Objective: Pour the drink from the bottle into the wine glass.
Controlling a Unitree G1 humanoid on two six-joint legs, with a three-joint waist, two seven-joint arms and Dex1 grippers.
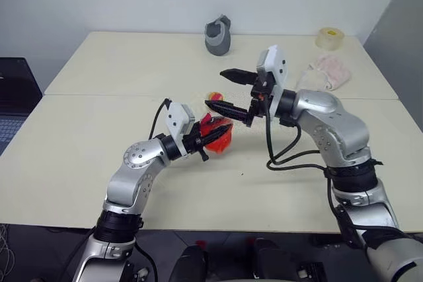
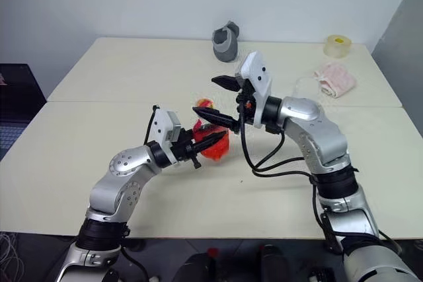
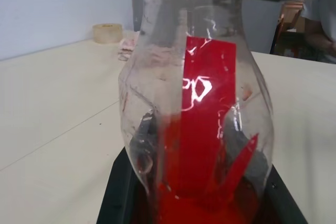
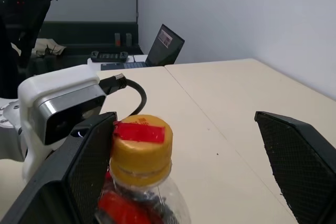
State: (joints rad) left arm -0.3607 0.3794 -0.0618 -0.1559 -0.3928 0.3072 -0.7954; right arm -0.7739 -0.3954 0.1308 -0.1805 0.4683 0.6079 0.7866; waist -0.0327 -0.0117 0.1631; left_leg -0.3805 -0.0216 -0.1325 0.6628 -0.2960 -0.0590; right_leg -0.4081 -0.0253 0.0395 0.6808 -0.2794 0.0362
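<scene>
The left tool (image 2: 210, 141) is clamped narrow around the lower body of the small clear plastic bottle (image 2: 213, 142) with its red-and-white label, holding it upright over the middle of the pale cream counter (image 2: 99, 77). The bright red, translucent drink (image 3: 202, 203) sits low in the bottle, and the black fingers (image 3: 239, 150) show through the plastic on either side of the label. The bottle's yellowish cap (image 4: 140, 148), a strip of red tape across its top, is still on.

The right tool (image 2: 213, 98) comes in level from the right with its jaws spread wide. The cap lies between its two black fingers (image 4: 86, 169), just beside one of them and well apart from the other; I can't tell whether that near finger touches it.

Farther back on the counter stand a grey cup-like object (image 2: 227, 41), a roll of tape (image 2: 338, 45) and a crumpled pinkish cloth (image 2: 336, 78).
</scene>
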